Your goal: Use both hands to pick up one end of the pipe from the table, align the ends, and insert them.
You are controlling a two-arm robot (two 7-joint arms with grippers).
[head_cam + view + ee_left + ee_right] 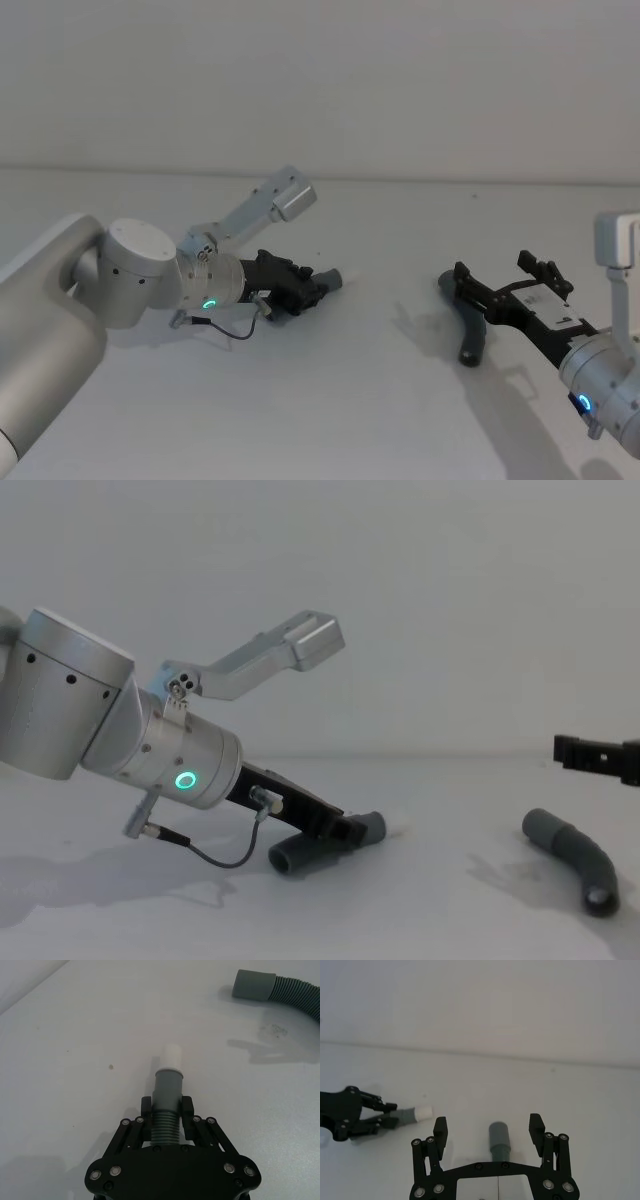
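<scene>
1. Nearest me, on the right, the right gripper [488, 1125] has its fingers spread wide. The socket piece [472, 335] of the pipe lies on the white counter [350, 420] beneath it. Its plain grey collar [499, 1135] sits between the fingers and touches neither.
2. Farther back, on the left, the left gripper [166, 1105] sits low over the counter. Its fingers are clamped on the ribbed part of the other pipe piece [167, 1085], just behind that piece's collar. The white tip [172, 1056] sticks out ahead, well apart from the socket piece.
</scene>
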